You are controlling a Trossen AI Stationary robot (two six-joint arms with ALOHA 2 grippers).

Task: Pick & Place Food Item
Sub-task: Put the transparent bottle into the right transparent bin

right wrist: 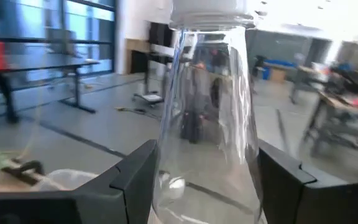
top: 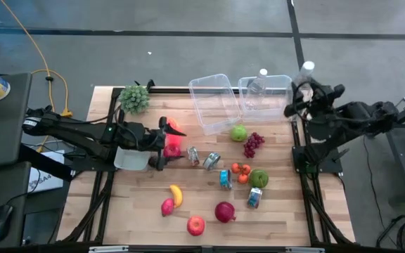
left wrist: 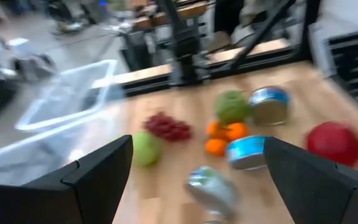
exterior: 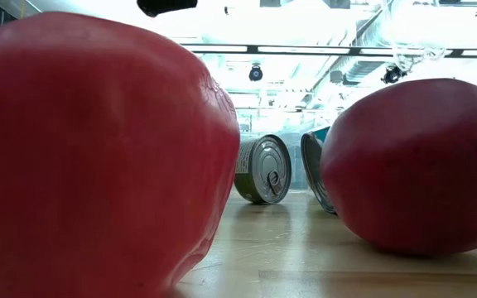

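My right gripper is at the table's far right corner, shut on a clear plastic bottle with a white cap. My left gripper hovers over the table's left middle, open, with nothing between its fingers. A red food item shows at its fingertips in the high view only. Lying on the wood are a green apple, grapes, oranges, a banana, a red apple and several cans, one of them beside the red item. My right gripper pinches the bottle's body below the shoulder between its two fingers, one on each side. The fingers come at it about level. The bottle stands upright in the hold with its cap up; its bottom is out of the picture.
Two clear bins stand at the far edge, the right one holding another bottle. A leafy green bunch sits at the far left and a white tub under my left arm. In the low view, two red fruits fill the foreground.
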